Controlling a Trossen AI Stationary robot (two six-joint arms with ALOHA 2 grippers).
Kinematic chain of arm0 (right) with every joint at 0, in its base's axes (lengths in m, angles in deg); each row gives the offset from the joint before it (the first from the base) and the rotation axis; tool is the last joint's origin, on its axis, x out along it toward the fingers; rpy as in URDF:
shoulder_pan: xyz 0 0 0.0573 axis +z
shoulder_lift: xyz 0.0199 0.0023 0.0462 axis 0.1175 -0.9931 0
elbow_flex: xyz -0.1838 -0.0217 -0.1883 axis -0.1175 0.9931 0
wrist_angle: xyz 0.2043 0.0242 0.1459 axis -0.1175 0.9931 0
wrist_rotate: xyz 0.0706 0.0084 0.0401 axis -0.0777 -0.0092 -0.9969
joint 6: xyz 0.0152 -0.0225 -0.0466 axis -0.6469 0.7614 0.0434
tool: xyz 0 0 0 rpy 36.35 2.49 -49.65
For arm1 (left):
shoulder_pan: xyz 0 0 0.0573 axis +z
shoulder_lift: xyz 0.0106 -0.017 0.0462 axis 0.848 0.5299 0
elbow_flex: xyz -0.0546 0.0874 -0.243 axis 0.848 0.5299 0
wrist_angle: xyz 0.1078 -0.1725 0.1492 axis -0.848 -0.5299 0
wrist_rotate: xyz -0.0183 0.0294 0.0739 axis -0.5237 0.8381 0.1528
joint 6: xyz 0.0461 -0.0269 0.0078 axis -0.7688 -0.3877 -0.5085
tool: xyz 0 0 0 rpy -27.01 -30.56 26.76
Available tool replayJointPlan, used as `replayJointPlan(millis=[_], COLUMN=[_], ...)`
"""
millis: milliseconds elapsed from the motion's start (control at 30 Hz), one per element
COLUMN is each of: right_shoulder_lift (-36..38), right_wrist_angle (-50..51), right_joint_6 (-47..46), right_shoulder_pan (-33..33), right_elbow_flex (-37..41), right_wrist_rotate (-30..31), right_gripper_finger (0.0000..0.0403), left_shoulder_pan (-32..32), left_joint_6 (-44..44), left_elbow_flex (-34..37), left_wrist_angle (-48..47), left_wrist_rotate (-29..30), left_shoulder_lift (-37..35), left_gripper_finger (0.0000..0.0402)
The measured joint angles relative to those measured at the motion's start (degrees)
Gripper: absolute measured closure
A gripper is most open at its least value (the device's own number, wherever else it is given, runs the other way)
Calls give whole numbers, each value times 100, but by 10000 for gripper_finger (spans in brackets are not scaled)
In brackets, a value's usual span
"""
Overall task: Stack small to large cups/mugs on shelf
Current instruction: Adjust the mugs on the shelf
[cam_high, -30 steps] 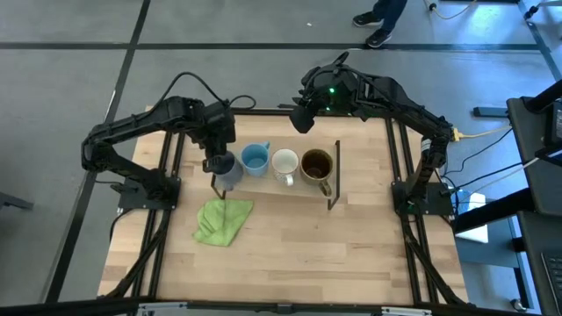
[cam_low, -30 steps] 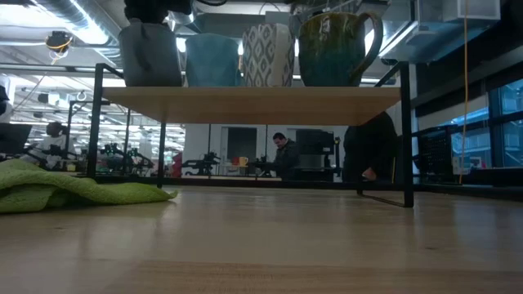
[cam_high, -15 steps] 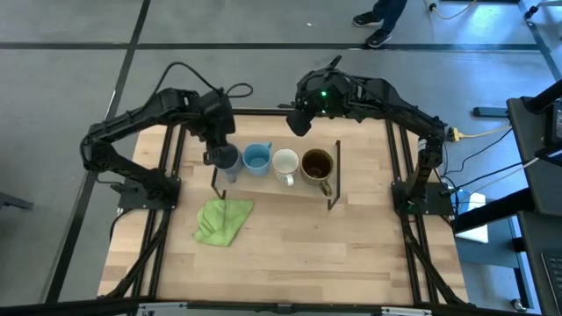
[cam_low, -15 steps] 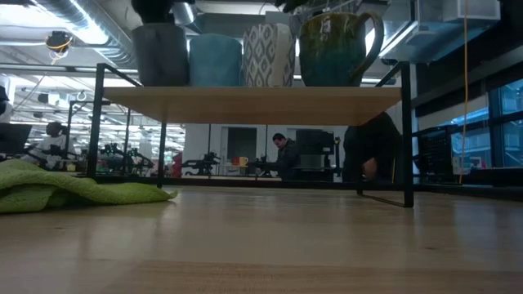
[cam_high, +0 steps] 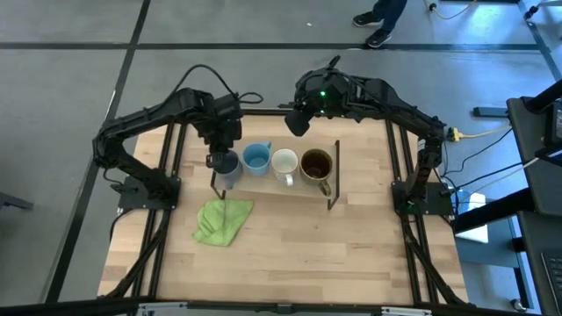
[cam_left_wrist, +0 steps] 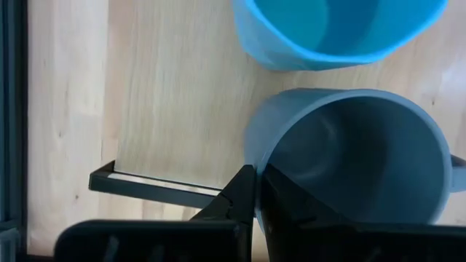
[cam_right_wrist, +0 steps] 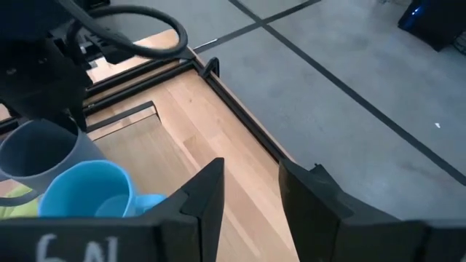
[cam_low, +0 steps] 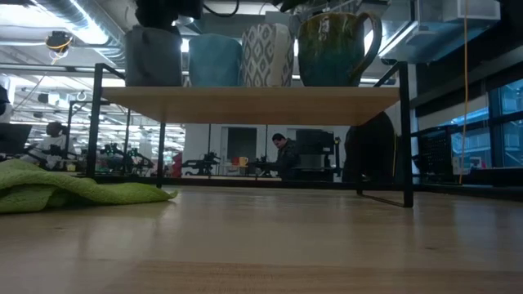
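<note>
Shifted a touch toward twelve o'clock since the earlier frame, the grey-blue mug (cam_high: 226,164) is seated at the shelf's (cam_high: 263,182) nine o'clock end, its rim pinched by the left pincer (cam_high: 219,155). Parted and empty, the right pincer (cam_high: 297,121) is held at twelve o'clock.

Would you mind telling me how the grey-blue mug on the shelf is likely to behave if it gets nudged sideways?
The grey-blue mug stands upright on the shelf, by the light blue mug, so a nudge would probably knock them together. It looks rigid and probably slides rather than bends. At the shelf's end, it might drop off. The left gripper pinches its rim.
</note>
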Motion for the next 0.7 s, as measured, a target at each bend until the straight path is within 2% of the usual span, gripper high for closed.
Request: replayJointPlan(millis=[367,700], right_shoulder_lift=[0,0], right_wrist_angle=[1,-1], right_joint_6=[129,129], right_shoulder_pan=[-103,-123], right_elbow_flex=[0,0], right_wrist_rotate=[7,0], right_gripper_finger=[270,270], left_shoulder_pan=[188,188], left_joint_6=[-102,-109], left_elbow_flex=[0,0], left_wrist_angle=[146,153], left_wrist_rotate=[46,52], left_shoulder_lift=[-11,-11], left_gripper_finger=[396,386])
